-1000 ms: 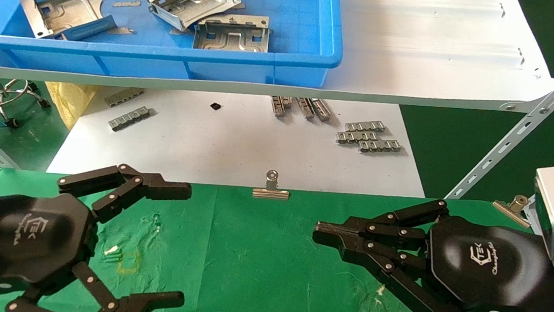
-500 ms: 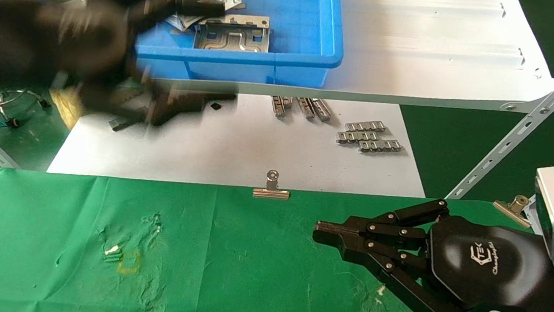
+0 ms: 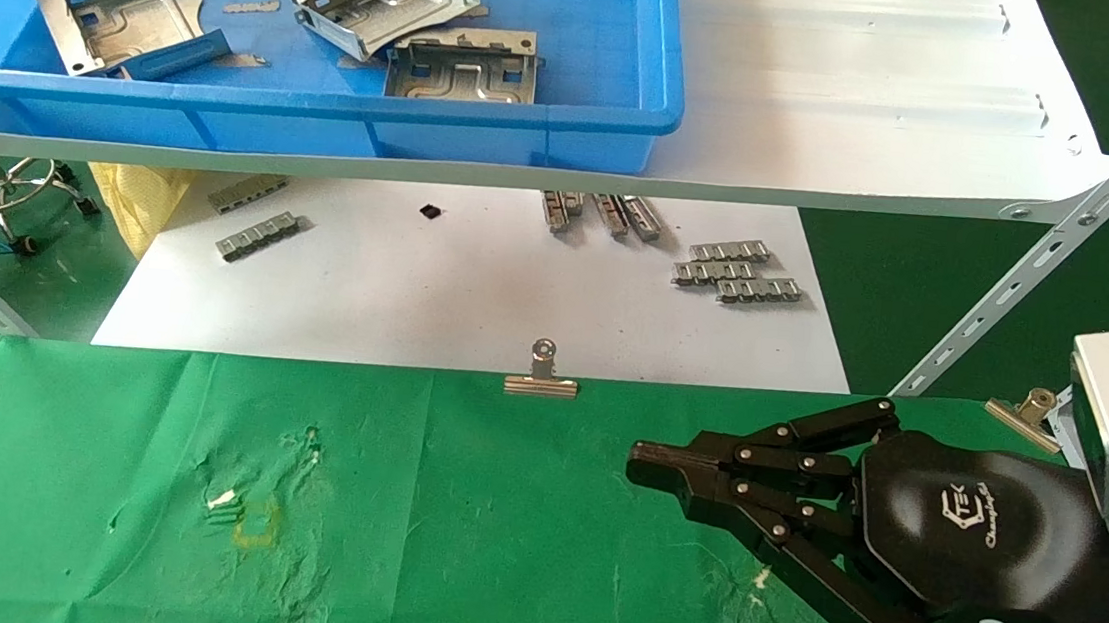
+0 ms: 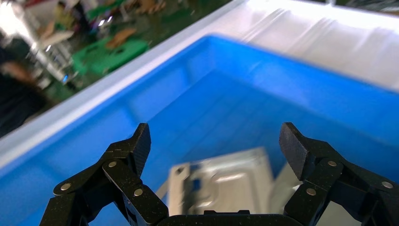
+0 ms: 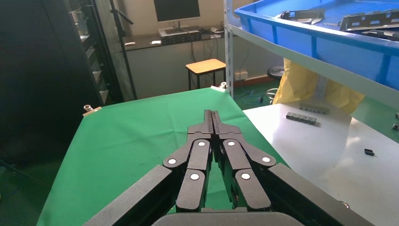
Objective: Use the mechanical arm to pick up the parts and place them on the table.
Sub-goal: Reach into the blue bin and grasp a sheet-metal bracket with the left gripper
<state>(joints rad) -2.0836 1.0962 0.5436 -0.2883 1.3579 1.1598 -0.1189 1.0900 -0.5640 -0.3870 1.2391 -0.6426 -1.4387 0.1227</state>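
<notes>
Three silvery sheet-metal parts lie in the blue bin point(image 3: 331, 106) on the shelf: one at the left point(image 3: 124, 13), one in the middle point(image 3: 386, 1) and one beside it point(image 3: 464, 65). My left gripper point(image 4: 215, 141) is out of the head view. In the left wrist view it is open and empty, its jaws wide apart above a blurred part point(image 4: 221, 186) on the bin floor. My right gripper point(image 3: 637, 456) is shut and empty, hovering high over the green table point(image 3: 494, 547) at the right. It also shows in the right wrist view point(image 5: 212, 114).
The bin stands on a white shelf board point(image 3: 884, 99) with a slanted brace point(image 3: 1050, 265) at the right. Below lies a white sheet point(image 3: 476, 295) with grey ridged strips point(image 3: 739, 272). A binder clip point(image 3: 542, 376) holds the cloth's far edge.
My left arm has risen from the green table up over the blue bin and left the head view. The right arm has not moved.
</notes>
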